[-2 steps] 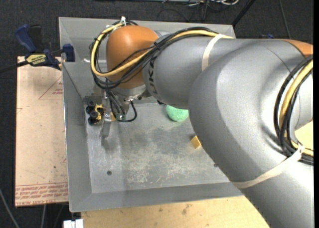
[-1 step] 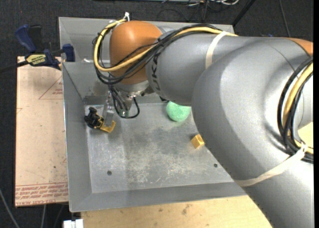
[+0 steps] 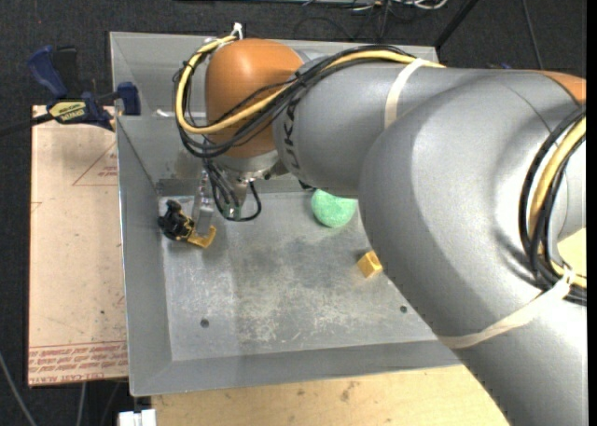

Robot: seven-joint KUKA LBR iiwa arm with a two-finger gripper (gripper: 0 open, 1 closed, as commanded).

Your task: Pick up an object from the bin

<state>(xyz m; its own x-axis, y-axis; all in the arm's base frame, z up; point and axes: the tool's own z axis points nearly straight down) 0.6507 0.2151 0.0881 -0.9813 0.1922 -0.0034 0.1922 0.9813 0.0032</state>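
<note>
Black-and-yellow object (image 3: 184, 226), camera view: a small piece of irregular shape lying at the left of the bin (image 3: 280, 303), close to its left wall, just beside the end effector (image 3: 216, 212); whether the end effector is released or clenched cannot be told; the piece looks light, rigid and knobbly, probably best taken across its narrow yellow end; count of loose things: one black-and-yellow object, one green lump (image 3: 333, 208), one small orange block (image 3: 368, 265).
</note>
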